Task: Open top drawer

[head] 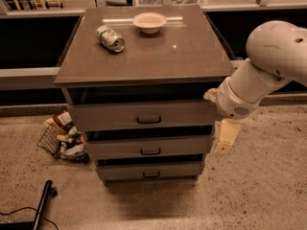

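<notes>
Far left of the gripper and lower, a black pole [42,201] lies on the floor. Also far left, at about the gripper's height, a wire basket [63,142] of litter sits by the cabinet. Up and to the left, on the cabinet top [182,56], a can [110,37] lies on its side, with a bowl [149,22] to its right, apart from it. The top drawer [105,116] lies left of the gripper and a little above it, its dark handle [149,120] well to the left. The middle drawer [110,148] is level with the gripper and the bottom drawer [120,171] is below it. The gripper [225,137] hangs just beside the drawers' right ends, pointing down. It is released, but I cannot tell whether it touches them. The white arm [271,56] rises up and to its right.
</notes>
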`<state>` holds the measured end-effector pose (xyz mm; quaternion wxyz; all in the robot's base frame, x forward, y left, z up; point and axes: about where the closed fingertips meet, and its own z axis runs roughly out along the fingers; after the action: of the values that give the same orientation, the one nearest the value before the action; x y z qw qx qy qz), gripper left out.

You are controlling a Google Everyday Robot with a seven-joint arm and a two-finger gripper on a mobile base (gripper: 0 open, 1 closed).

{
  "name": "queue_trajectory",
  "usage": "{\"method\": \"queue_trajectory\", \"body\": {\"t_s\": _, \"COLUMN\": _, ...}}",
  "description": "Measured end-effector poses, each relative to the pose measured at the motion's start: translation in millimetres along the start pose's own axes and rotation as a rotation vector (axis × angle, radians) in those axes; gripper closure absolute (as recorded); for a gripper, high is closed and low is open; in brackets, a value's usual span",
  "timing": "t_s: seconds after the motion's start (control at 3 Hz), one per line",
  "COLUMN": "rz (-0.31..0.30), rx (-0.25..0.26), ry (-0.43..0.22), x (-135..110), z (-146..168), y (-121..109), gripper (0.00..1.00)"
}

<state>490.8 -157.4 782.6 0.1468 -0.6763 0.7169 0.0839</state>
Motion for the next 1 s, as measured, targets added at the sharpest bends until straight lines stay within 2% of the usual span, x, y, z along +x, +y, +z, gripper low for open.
{"method": "queue_trajectory", "body": {"t_s": 0.33, "rz": -0.041, "rx": -0.014, "ry": 0.018, "x": 5.6, "z": 28.0, "y": -14.0, "gripper": 0.0}}
{"method": "queue_trajectory", "body": {"t_s": 0.67, "rz": -0.112, "rx": -0.001, "ry": 0.041, "x": 15.9, "z": 63.5, "y": -40.0, "gripper": 0.0}}
{"method": "queue_trajectory", "body": {"t_s": 1.0, "rz": -0.156, "rx": 0.046, "ry": 0.037, "x": 23.6, "z": 83.2, "y": -64.3, "gripper": 0.0}}
